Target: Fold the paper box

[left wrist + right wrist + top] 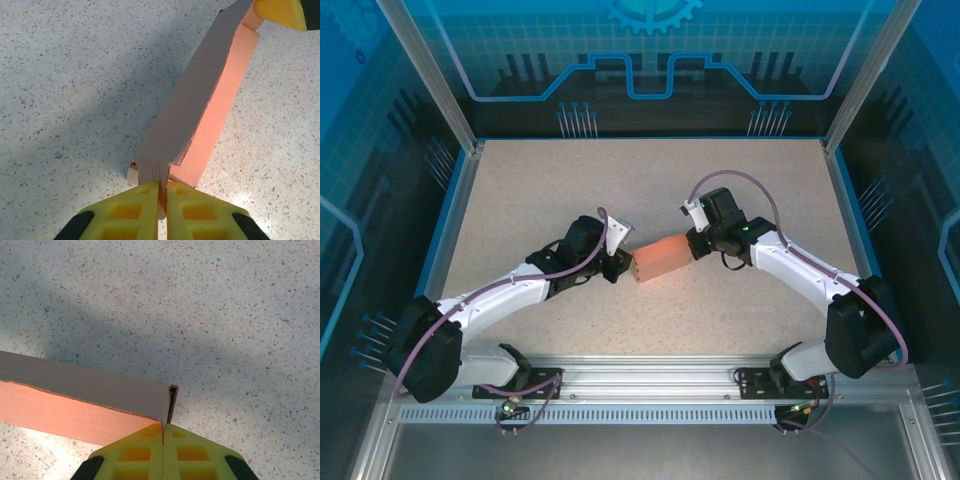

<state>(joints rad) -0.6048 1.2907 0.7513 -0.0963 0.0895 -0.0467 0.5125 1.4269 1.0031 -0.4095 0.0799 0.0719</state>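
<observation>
Salmon-pink thin-cardboard paper box (663, 262), long and rectangular, is above the middle of the speckled beige tabletop (570, 190), held between the two arms. It runs diagonally in the top view, with the lower end toward the left arm and the upper end toward the right arm. The left gripper (623, 266) meets the box's left end and the right gripper (692, 246) meets its right end. In the left wrist view the left gripper (160, 202) has its yellow foam pads (142, 210) pressed together on a thin cardboard flap at the near end of the box (210, 110). The flap is pinched and slightly creased between them. The greyish inner face of the card rises over the pink side wall, and the box stretches away toward the upper right, where one yellow pad (280, 12) of the other arm touches the far end. In the right wrist view the right gripper (163, 442) has its pads closed tight, with the box's corner edge running into the seam between them. The box (75, 397) extends to the left, grey face above and pink face below, held up above the table. A small end flap (172, 402) stands edge-on just above the pads.
</observation>
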